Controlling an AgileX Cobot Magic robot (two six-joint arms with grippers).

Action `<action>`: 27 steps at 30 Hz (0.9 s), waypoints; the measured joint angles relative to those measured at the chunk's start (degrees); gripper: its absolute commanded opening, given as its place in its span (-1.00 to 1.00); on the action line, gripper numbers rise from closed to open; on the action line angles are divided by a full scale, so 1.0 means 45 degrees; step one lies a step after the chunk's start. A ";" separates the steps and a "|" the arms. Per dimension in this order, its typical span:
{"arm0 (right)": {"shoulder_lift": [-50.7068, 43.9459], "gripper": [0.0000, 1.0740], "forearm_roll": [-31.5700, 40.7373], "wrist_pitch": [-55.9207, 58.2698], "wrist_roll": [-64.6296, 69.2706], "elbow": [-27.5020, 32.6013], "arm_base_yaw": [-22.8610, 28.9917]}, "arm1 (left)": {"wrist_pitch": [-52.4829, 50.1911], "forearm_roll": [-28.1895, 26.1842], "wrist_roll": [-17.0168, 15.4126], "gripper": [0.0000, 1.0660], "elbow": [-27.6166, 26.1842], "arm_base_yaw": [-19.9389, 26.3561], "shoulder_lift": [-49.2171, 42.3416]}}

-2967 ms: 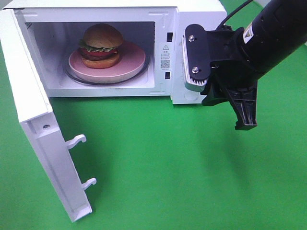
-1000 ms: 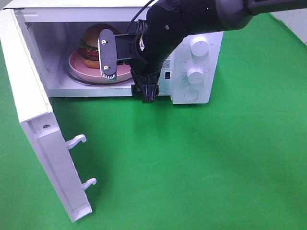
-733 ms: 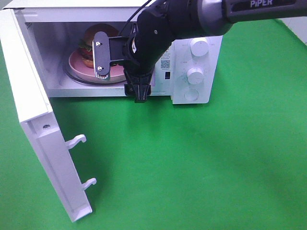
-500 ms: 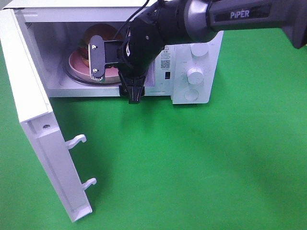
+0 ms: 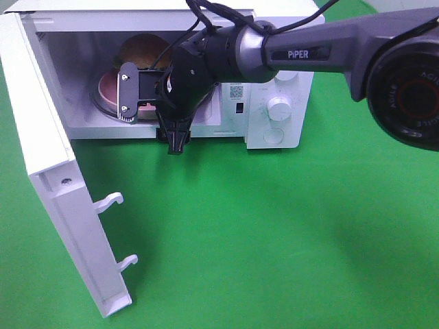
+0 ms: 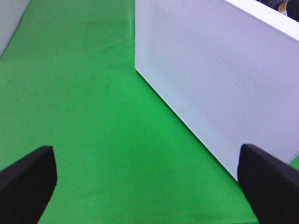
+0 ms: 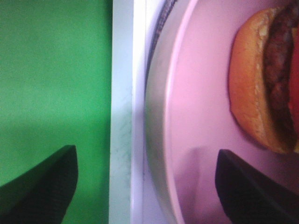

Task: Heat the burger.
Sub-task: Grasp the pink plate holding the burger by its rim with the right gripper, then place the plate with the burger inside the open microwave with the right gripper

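Much of the burger [image 5: 145, 49] is hidden in the high view: the right arm [image 5: 274, 51] reaches across the open microwave [image 5: 274, 89] and covers its lower half, so only the top of the golden bun shows in the cavity. The pink plate [image 5: 103, 86] under it appears only as a sliver at the left of the arm. The right wrist view gives the bottom bun, the dark patty and a strip of red tomato at the frame's edge, the rest cut off. The lettuce cannot be made out there.

The burger sits on the plate, inside the microwave, on the glass turntable [image 7: 156, 116]. The microwave door [image 5: 55, 185] stands swung open to the left, its two latch hooks [image 5: 110, 201] pointing out over the green counter [image 5: 274, 240].

The right gripper [image 5: 147, 116] is at the cavity mouth with its jaws spread wide. One finger lies over the plate, the other over the counter outside the sill, and nothing is gripped. Whether a fingertip touches the plate cannot be told.

The left gripper [image 6: 147, 179] shows only two dark fingertips at the frame corners, jaws wide apart and empty, hanging above the counter beside the meshed outer face of the door [image 6: 210, 84].
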 measured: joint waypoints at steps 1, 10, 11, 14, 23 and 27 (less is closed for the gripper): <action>0.0127 0.41 0.0076 0.0000 0.0000 -0.0089 0.0000 | 0.0000 0.0000 0.0000 0.83 0.0000 0.0000 0.0000; 0.0153 -0.01 0.0115 0.0000 0.0000 -0.0140 -0.0025 | 0.0000 0.0000 0.0000 0.83 0.0000 0.0000 0.0000; 0.0153 -0.22 0.0115 0.0000 0.0000 -0.0140 -0.0025 | 0.0000 0.0000 0.0000 0.83 0.0000 0.0000 0.0000; 0.0153 -0.49 0.0115 0.0025 0.0038 -0.0140 -0.0025 | 0.0000 0.0000 0.0000 0.83 0.0000 0.0000 0.0000; -0.0064 -1.00 0.0038 0.0611 0.0140 -0.0178 0.0115 | 0.0000 0.0000 0.0000 0.83 0.0000 0.0000 0.0000; -0.0178 -1.00 0.0204 0.0828 0.0140 -0.0178 0.0127 | 0.0000 0.0000 0.0000 0.83 0.0000 0.0000 0.0000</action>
